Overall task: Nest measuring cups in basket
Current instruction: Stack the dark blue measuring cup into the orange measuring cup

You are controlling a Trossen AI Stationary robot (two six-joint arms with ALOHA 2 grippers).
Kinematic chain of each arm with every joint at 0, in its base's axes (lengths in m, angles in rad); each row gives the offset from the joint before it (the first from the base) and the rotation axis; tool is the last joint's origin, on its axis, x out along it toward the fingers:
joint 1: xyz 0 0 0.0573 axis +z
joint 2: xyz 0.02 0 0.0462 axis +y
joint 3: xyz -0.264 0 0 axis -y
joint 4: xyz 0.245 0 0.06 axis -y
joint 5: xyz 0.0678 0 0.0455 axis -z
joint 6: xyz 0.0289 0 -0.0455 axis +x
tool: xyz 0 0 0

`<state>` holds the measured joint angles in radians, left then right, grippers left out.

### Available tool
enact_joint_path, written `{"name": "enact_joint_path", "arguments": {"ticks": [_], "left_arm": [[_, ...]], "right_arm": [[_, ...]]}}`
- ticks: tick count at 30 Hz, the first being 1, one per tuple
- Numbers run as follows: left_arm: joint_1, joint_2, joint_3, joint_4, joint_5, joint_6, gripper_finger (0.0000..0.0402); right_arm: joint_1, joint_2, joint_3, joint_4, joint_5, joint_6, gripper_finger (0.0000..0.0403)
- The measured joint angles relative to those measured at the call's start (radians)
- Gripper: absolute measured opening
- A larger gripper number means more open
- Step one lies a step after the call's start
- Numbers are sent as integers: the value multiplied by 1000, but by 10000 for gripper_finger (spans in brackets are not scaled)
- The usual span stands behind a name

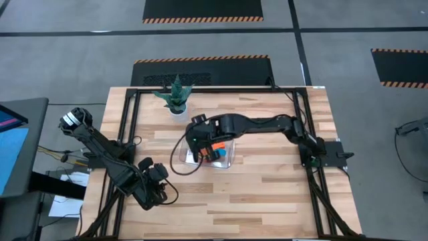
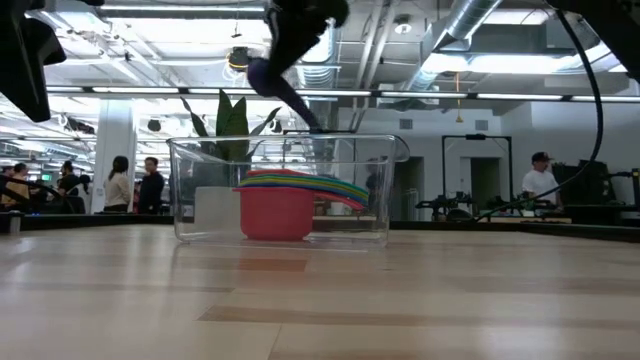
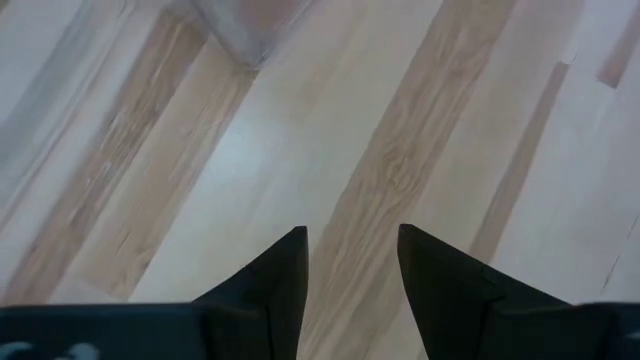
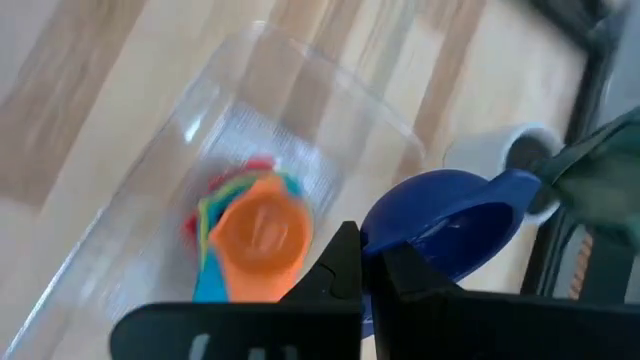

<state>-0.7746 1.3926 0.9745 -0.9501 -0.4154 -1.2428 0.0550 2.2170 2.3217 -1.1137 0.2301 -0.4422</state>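
Right wrist view: right gripper [image 4: 368, 262] pinches the dark blue plastic measuring cup [image 4: 455, 220] above the clear rectangular plastic basket [image 4: 150, 200], where an orange-topped nested stack [image 4: 258, 232] sits. Centre the bowl over it before lowering (left gripper [image 3: 350, 262] waits, parted, empty).

No text, label, brand, number or sign can be read in any view: not on the basket [image 2: 285, 190], the measuring cups [image 2: 290, 200], the wooden table [image 1: 267, 174] around it, or the room behind it.
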Motion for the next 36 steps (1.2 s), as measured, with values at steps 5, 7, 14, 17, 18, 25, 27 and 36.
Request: {"name": "enact_joint_path", "arguments": {"ticks": [5,7,14,17,18,25,27,36], "left_arm": [[0,0,0,0,-11,0,143],[0,0,0,-1,-17,0,143],[0,0,0,-1,-28,4,143],[0,0,0,-1,-45,4,143],[0,0,0,-1,-52,4,143],[0,0,0,-1,-68,4,143],[0,0,0,-1,-68,4,143],[0,0,0,-1,-68,3,143]], "right_arm": [[16,30,-10,-45,-7,35,6],[19,38,-14,-102,-27,59,6],[22,50,-11,-109,-52,124,6],[20,50,-10,-123,-67,159,6],[20,50,-11,-123,-74,172,6],[23,49,-12,-145,-100,261,6],[23,47,-28,-135,-101,287,6],[30,48,-70,-100,-101,326,6]]}}
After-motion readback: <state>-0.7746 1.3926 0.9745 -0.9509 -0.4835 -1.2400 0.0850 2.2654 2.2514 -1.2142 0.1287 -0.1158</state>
